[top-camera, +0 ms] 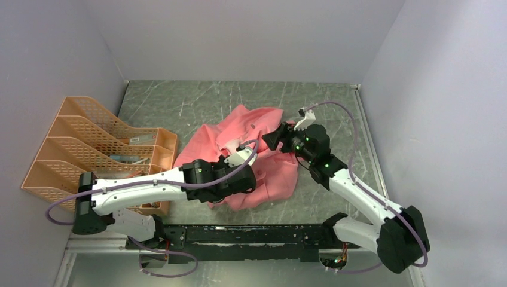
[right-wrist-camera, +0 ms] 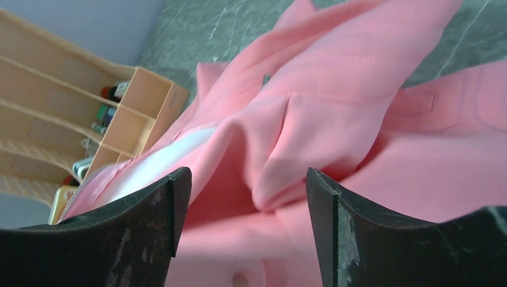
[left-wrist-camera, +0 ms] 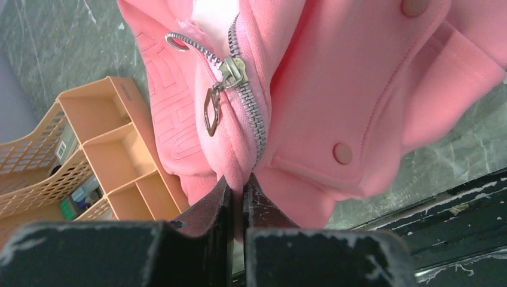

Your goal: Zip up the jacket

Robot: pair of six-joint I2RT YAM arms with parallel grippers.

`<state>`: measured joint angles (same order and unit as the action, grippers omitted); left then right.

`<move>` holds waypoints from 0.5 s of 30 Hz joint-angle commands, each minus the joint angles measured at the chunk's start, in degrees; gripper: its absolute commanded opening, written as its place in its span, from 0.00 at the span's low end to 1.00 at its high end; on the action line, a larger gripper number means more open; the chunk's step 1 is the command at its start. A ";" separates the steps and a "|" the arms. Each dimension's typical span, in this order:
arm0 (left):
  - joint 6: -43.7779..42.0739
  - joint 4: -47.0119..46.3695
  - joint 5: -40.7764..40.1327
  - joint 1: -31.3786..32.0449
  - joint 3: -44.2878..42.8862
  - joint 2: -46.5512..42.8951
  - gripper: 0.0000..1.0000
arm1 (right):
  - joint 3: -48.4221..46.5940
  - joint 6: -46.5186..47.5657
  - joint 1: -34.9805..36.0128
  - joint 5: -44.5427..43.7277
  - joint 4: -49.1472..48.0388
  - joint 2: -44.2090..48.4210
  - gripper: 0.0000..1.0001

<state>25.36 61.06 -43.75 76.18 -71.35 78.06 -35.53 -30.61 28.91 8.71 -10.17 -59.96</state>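
One jacket (top-camera: pixel 230 128) lies bunched in the middle of the desk (top-camera: pixel 179 98), salmon pink and soft, with pale lining showing where the front gapes. Its light metal zipper (left-wrist-camera: pixel 252 110) is joined from my left pincer (left-wrist-camera: pixel 237 185) up to the single slider (left-wrist-camera: pixel 234 70). Past the slider the two rows of teeth part, and one of them curls off to the side. A six-sided ring pull (left-wrist-camera: pixel 211 111) hangs from the slider. I count two round snaps (left-wrist-camera: pixel 342 153) on the flap beside the zipper, and raised lettering is pressed into the panel on the other side.

My left pincer is squeezed together on the jacket's edge at the foot of the zipper, with fabric pinched between the fingers. My right pincer (right-wrist-camera: pixel 245 176) has its fingers spread apart just above a rumpled fold of the jacket, gripping nothing.

One orange mesh file rack (top-camera: pixel 89 134) with several slots stands at the desk's left side, just beside the jacket, with small items inside. The desk is dark grey-green stone streaked with pale veins. Plain pale walls close it in on three sides.
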 commanded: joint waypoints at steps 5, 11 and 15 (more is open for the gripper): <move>1.71 1.20 -0.99 1.74 1.66 -0.91 0.08 | -9.48 0.62 0.14 -3.91 -6.94 -13.31 0.78; 1.05 -5.02 1.31 1.73 2.93 -2.21 0.08 | -14.88 -2.56 0.11 -6.92 -4.26 -23.51 0.81; 1.09 -8.61 3.06 1.78 3.65 -2.84 0.08 | -17.11 -2.64 0.18 -11.03 -0.85 -27.51 0.81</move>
<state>26.59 56.90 -42.72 77.47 -68.71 77.01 -50.46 -32.40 28.91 2.92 -14.00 -84.71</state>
